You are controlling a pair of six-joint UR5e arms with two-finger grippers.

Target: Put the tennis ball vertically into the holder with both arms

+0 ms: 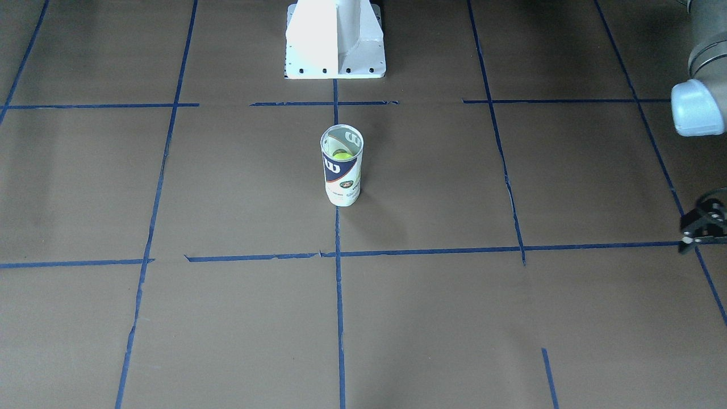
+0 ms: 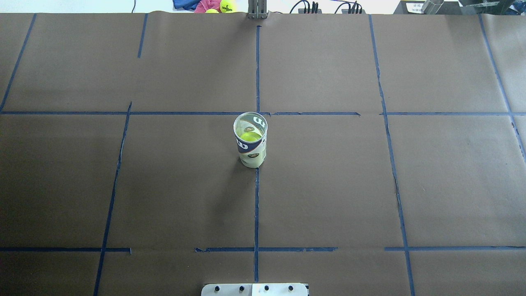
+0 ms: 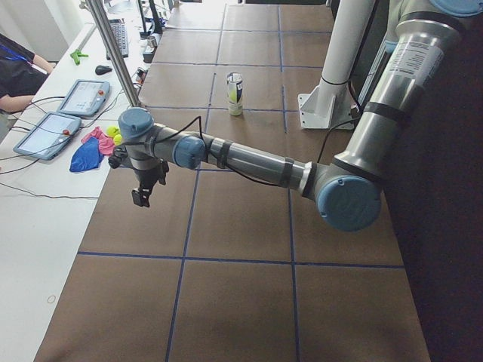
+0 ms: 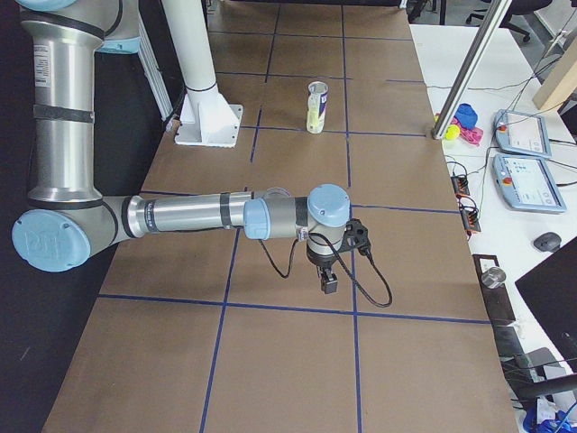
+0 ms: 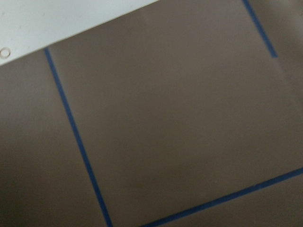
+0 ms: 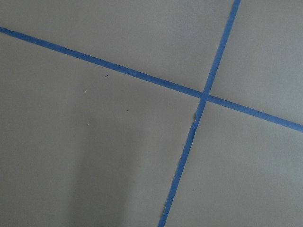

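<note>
The holder [image 1: 342, 165] is a clear can with a white and navy label. It stands upright and open-topped at the table's middle, also in the overhead view [image 2: 250, 139] and both side views [image 3: 235, 93] [image 4: 316, 106]. A yellow-green tennis ball [image 1: 342, 154] [image 2: 250, 136] sits inside it. My left gripper [image 1: 704, 224] [image 3: 143, 194] hangs above the table far off to the left end, cut by the view's edge; it is open. My right gripper [image 4: 326, 281] hangs over the right end, also far from the holder; I cannot tell its state. Both wrist views show brown paper and tape, the left one also a strip of white desk.
The white pedestal [image 1: 335, 40] [image 2: 254, 289] stands at the robot's side of the table. Blue tape lines [image 2: 257, 205] grid the brown paper. Spare tennis balls and cloths [image 2: 226, 5] lie beyond the far edge. Tablets [image 3: 81, 96] and a person [image 3: 19, 72] are at the side desk.
</note>
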